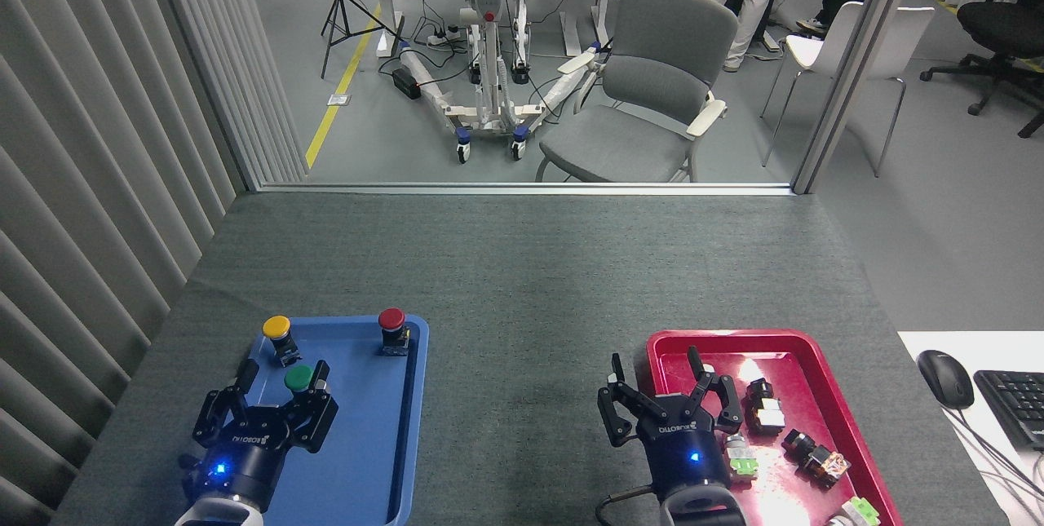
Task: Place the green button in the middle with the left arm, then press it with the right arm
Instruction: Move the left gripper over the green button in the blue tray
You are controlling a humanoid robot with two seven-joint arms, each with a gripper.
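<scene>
The green button [298, 378] stands upright in the blue tray [371, 461], near its left side. My left gripper [283, 373] is open, its two fingers held well above the button. The middle [522, 306] is the grey felt mat between the two trays. My right gripper [654, 363] is open over the left rim of the red tray [824, 379], holding nothing.
A yellow button [277, 329] and a red button [391, 322] stand at the blue tray's far end. Several small switch parts [767, 408] lie in the red tray. A mouse [944, 377] and keyboard [1011, 404] sit at the right.
</scene>
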